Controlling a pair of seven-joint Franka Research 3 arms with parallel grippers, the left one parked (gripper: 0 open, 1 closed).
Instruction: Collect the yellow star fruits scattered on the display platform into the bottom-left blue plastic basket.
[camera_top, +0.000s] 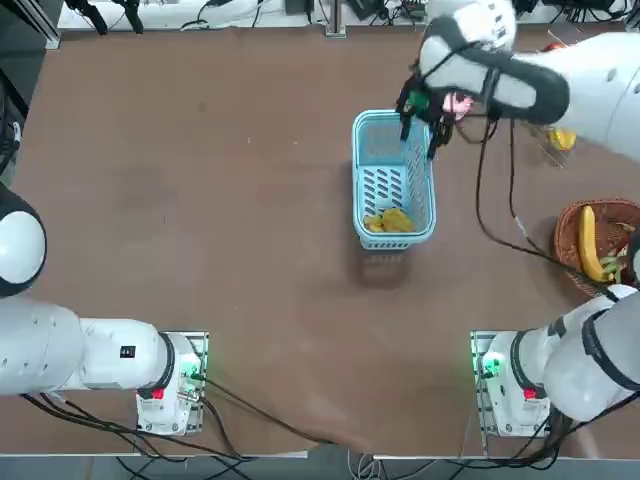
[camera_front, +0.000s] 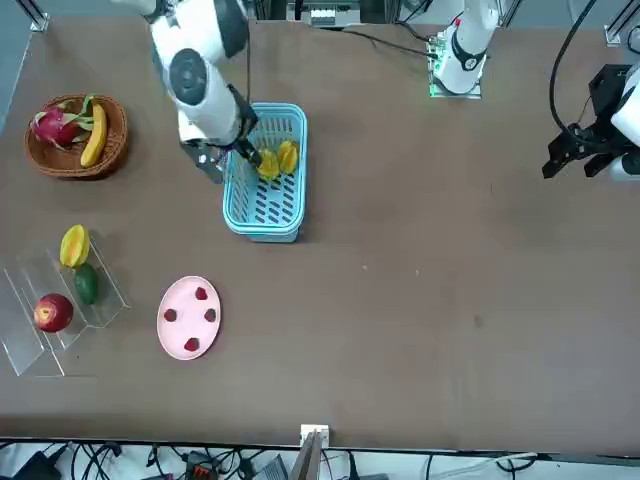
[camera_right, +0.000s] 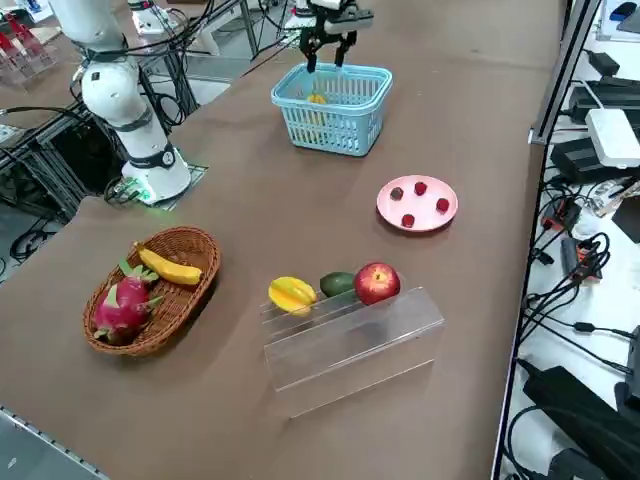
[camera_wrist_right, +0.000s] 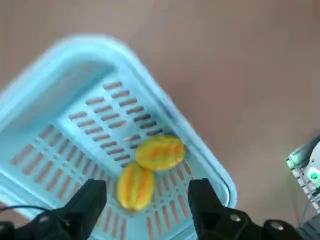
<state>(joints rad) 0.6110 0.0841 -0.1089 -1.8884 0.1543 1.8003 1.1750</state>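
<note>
Two yellow star fruits (camera_wrist_right: 160, 152) (camera_wrist_right: 136, 186) lie side by side in the light blue plastic basket (camera_top: 360, 190), at its end nearer the robot (camera_top: 397, 220). My right gripper (camera_top: 420, 125) hovers above the basket's far end, open and holding nothing; the wrist view shows its fingers (camera_wrist_right: 90, 200) spread over the fruits. A third star fruit (camera_right: 291, 294) rests on the clear display platform (camera_right: 350, 345), far to the right of the basket, also visible from the front (camera_front: 73, 246).
A green fruit (camera_right: 338, 283) and a red apple (camera_right: 377, 282) share the platform. A pink plate (camera_right: 417, 203) with small red pieces lies between platform and basket. A brown woven basket (camera_right: 150, 290) holds a banana and a dragon fruit.
</note>
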